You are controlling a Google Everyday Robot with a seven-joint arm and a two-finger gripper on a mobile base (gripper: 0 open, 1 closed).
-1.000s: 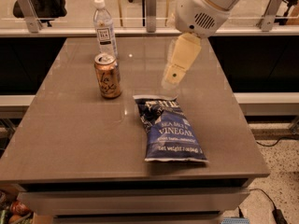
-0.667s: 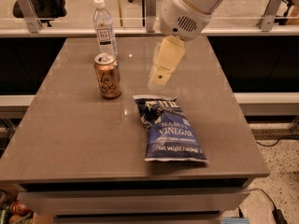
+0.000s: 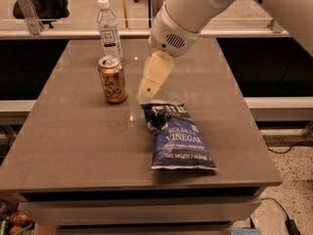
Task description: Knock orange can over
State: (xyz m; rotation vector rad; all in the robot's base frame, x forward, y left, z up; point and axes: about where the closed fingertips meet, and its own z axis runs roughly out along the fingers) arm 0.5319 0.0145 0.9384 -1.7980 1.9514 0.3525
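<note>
My arm (image 3: pixel 210 4) smooth glossy white, thick and rounded, wrist housing (image 3: pixel 171 33) a fat white drum with an oval patch of small dark vent holes, my gripper (image 3: pixel 145 93) pale cream, blocky and tapered, one dark dot near its tip, just right of the orange can (image 3: pixel 112 80)

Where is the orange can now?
Camera view: the orange can stands upright on the table's left, in front of the water bottle; the gripper hangs beside it.
</note>
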